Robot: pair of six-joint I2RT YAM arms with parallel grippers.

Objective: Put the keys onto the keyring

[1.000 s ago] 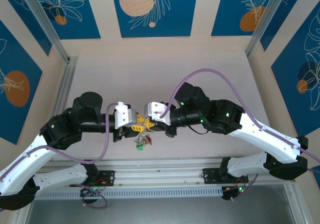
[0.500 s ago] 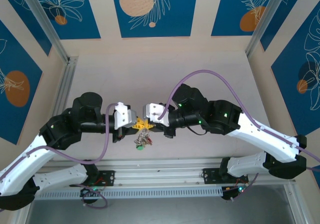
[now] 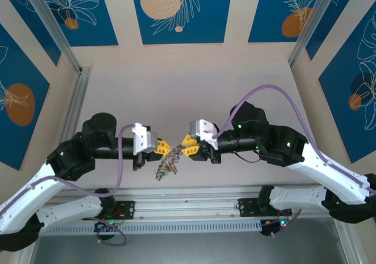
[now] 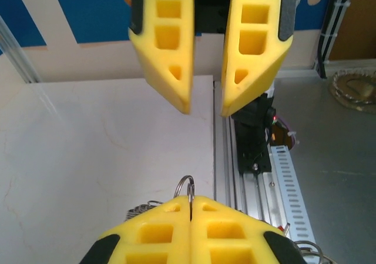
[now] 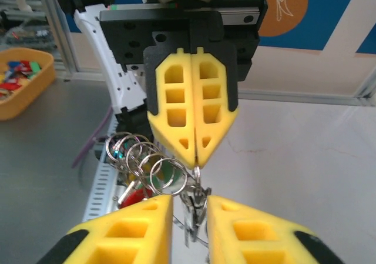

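In the top external view my left gripper (image 3: 167,149) is shut on the keyring (image 3: 167,161), a bunch of thin metal rings that hangs tilted below its tips. The left wrist view has a thin ring (image 4: 187,185) poking out between the closed yellow fingers of that gripper (image 4: 191,200). My right gripper (image 3: 187,146) faces it, open and just apart. In the right wrist view, several split rings (image 5: 147,161) fan out to the left, with a red key head (image 5: 136,194) and a green one (image 5: 168,173) among them. Small metal bits dangle in the gap of the right gripper (image 5: 189,208).
An aluminium rail (image 3: 194,196) runs along the table's near edge, just below the bunch. The pale table (image 3: 188,93) stretches away behind the grippers. Off the table to the left, a yellow bin (image 5: 17,82) holds coloured pieces. More of the bunch's metal rings (image 4: 355,87) show against the grey surface beyond the rail.
My right gripper has opened and drawn back to the right. The left gripper has shut on the ring, and the bunch now hangs tilted from it.
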